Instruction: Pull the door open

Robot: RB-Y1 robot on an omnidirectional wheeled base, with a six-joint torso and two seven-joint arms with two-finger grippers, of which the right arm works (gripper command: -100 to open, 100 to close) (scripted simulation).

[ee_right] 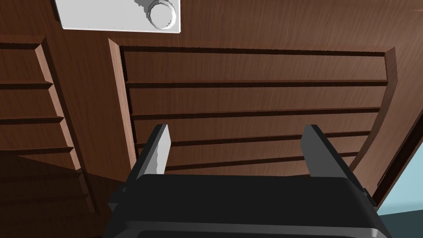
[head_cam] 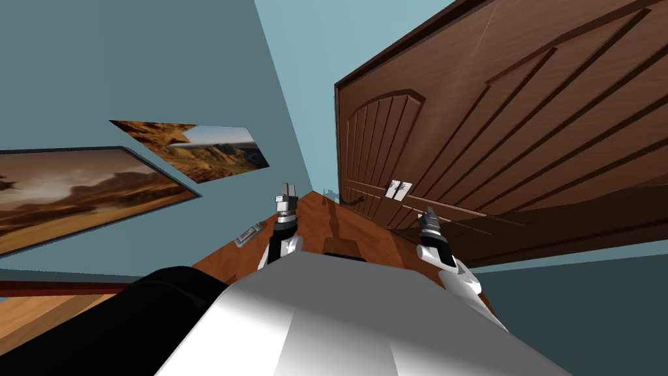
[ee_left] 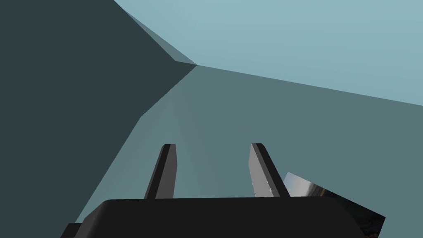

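A dark brown panelled door (head_cam: 522, 130) stands to my front right, its two leaves meeting at a pair of white handle plates (head_cam: 398, 188). My right gripper (head_cam: 428, 214) hovers just short of the door, a little below and to the right of those plates. In the right wrist view the gripper (ee_right: 237, 142) is open with nothing between its fingers and faces a slatted door panel (ee_right: 256, 99). A white plate with a round knob (ee_right: 163, 14) lies beyond its left finger. My left gripper (head_cam: 286, 191) is raised near the room's corner and stands open (ee_left: 212, 157) and empty.
Two landscape pictures (head_cam: 196, 149) hang on the teal wall at my left. A small grey plate (head_cam: 249, 235) lies on the wooden floor (head_cam: 346, 232) near the left arm. The door frame's edge and a teal wall (ee_right: 400, 198) lie right of the panel.
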